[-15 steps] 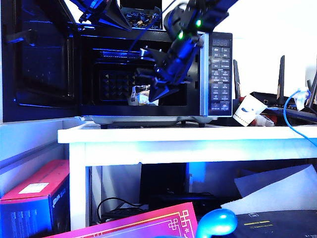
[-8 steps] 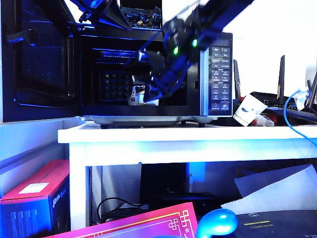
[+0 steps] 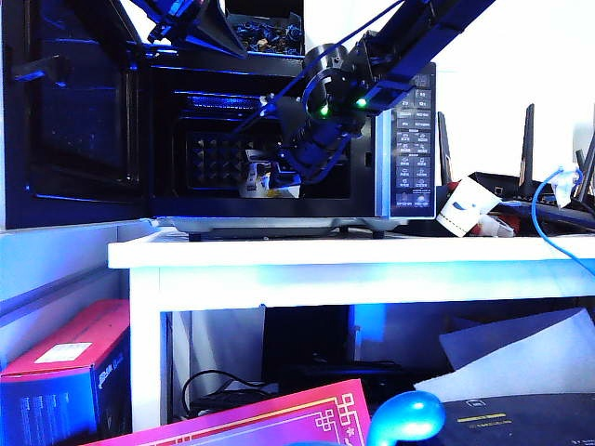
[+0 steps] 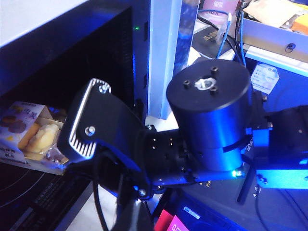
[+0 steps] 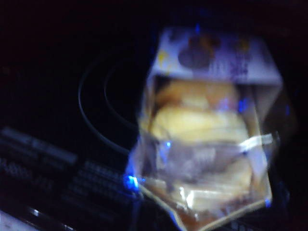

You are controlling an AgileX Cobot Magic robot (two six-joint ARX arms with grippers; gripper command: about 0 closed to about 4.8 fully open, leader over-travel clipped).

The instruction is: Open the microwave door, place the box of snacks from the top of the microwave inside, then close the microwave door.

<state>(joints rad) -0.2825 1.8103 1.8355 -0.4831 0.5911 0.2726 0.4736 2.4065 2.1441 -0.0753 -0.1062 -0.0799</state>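
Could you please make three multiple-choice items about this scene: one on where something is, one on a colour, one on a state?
1. Where is the box of snacks?
A. on top of the microwave
B. inside the microwave
C. on the floor

2. What colour is the top of the box under the table?
A. red
B. green
C. yellow

3. How is the microwave door?
A. shut
B. removed
C. swung open

Answers:
1 B: the box lies on the cavity floor, with the right gripper at it; the left gripper is higher up.
2 A: its top is red.
3 C: the door stands out to the left and the cavity is exposed.
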